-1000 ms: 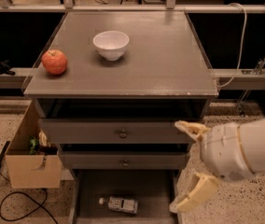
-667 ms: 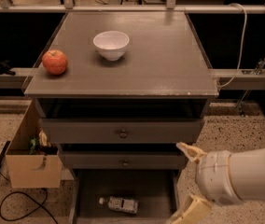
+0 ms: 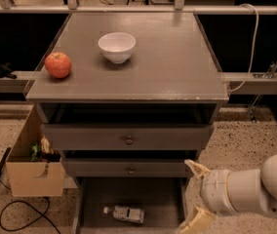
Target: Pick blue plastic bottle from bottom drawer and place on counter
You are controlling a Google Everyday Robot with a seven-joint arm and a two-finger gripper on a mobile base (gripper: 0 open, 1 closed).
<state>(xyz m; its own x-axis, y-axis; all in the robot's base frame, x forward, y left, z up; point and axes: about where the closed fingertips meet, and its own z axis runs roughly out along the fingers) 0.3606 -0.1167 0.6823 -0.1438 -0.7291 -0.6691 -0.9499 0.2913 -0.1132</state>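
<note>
The blue plastic bottle (image 3: 125, 213) lies on its side on the floor of the open bottom drawer (image 3: 153, 199), white cap pointing left. My gripper (image 3: 194, 194) is at the lower right, just right of the drawer's right side and above floor level. It is open and empty, with one pale finger (image 3: 196, 168) up and the other (image 3: 195, 222) down. The bottle lies to the left of it, apart from it. The counter (image 3: 168, 62) is the broad grey cabinet top above.
A white bowl (image 3: 117, 47) and a red apple (image 3: 58, 65) stand on the counter's left half. Two upper drawers with round knobs (image 3: 128, 140) are shut. A cardboard box (image 3: 33, 165) with odds and ends stands left of the cabinet, with a black cable on the floor.
My arm and gripper have moved downward, lower beside the bottom drawer. The bottle, bowl and apple have not moved.
</note>
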